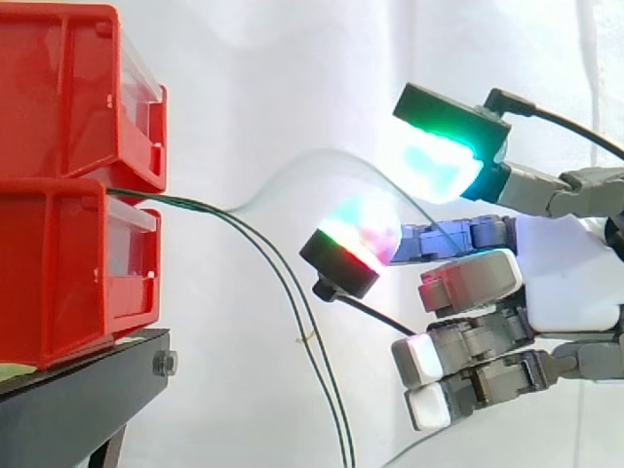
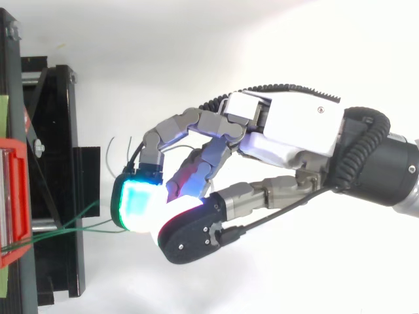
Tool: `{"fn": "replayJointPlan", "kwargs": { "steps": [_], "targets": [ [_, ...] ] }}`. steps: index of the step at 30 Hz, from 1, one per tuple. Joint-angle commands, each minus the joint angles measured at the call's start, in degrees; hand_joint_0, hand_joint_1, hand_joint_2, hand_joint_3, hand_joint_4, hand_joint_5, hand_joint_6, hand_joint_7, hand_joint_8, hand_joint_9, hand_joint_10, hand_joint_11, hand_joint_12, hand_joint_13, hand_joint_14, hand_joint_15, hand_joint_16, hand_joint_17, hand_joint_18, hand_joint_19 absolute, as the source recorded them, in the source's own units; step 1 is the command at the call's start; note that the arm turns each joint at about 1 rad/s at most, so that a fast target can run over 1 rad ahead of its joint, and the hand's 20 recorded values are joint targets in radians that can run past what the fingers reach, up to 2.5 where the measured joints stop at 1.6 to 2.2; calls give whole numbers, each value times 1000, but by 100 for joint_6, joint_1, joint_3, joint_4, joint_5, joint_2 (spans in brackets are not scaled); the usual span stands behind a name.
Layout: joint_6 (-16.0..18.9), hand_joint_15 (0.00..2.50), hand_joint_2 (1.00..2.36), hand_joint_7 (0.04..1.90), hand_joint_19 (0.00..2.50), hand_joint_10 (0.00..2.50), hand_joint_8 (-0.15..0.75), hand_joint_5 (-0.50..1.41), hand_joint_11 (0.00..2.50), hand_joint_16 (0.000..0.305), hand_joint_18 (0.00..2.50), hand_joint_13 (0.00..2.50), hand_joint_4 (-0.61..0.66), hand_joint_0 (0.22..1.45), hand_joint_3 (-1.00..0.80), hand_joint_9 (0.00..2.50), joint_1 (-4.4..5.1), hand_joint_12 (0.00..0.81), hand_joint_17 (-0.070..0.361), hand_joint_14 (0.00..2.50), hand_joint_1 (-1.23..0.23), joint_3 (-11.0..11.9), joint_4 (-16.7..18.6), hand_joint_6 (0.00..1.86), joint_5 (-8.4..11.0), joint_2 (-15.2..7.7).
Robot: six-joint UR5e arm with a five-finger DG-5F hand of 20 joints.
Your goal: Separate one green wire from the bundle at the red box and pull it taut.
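Side view puts the hand (image 1: 570, 278) to the right of the stacked red bins (image 1: 58, 263), well apart from them. Green wires come out between the two bins. One wire (image 1: 331, 153) lifts away from the rest in a slack arc and runs down into the hand. The bundle (image 1: 292, 292) drops away below that arc, left of the hand and clear of it. You cannot tell whether the hand grips the wire. From above, you see green strands cross the black stand (image 2: 59, 163) and reach the hand.
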Motion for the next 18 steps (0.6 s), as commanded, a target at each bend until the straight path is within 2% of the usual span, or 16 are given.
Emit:
{"fn": "replayJointPlan", "kwargs": {
  "steps": [1, 10, 13, 18],
  "targets": [
    [-9, 803, 1000, 922, 644, 19, 272, -121, 1330, 56, 713, 979, 74, 511, -500, 1298, 5, 374, 126, 27, -625, -5, 2, 816, 9, 9],
    [-9, 790, 1000, 941, 645, 19, 273, -116, 1325, 56, 711, 973, 85, 516, -500, 1298, 5, 374, 126, 26, -643, 39, -7, 818, 0, 0],
    [-9, 796, 1000, 942, 654, 20, 263, -118, 1339, 54, 704, 971, 84, 548, -499, 1300, 13, 365, 121, 27, -693, 39, 11, 830, 9, 0],
    [-9, 792, 1011, 970, 657, 22, 259, -118, 1343, 52, 708, 975, 61, 585, -370, 1306, 13, 357, 118, 27, -717, 39, 2, 850, 0, 0]
  ]
}}
